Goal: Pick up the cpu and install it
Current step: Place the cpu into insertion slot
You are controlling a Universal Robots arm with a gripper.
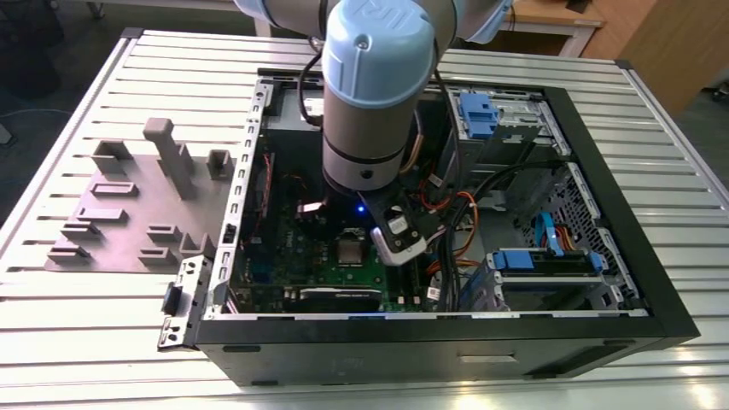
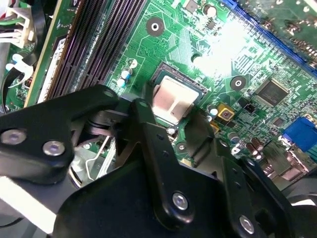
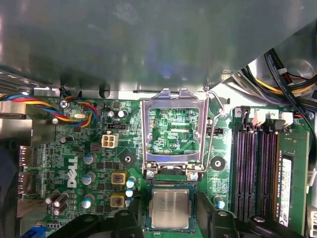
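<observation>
The light, stiff, fragile cpu (image 3: 170, 207), at six o'clock under the arm (image 1: 364, 102) in the exterior view, is straddled by the spread gripper (image 3: 171, 214); opposite edges are judged the safest hold.

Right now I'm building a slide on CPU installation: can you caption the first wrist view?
The cpu lies in its socket, load frame hinged open, jaws open on either side.

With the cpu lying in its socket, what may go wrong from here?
The gripper straddles the cpu with its jaws open; a sideways drift might knock it askew. The socket frame stands open, so nothing clamps the chip. The black cable close by might snag.
</observation>
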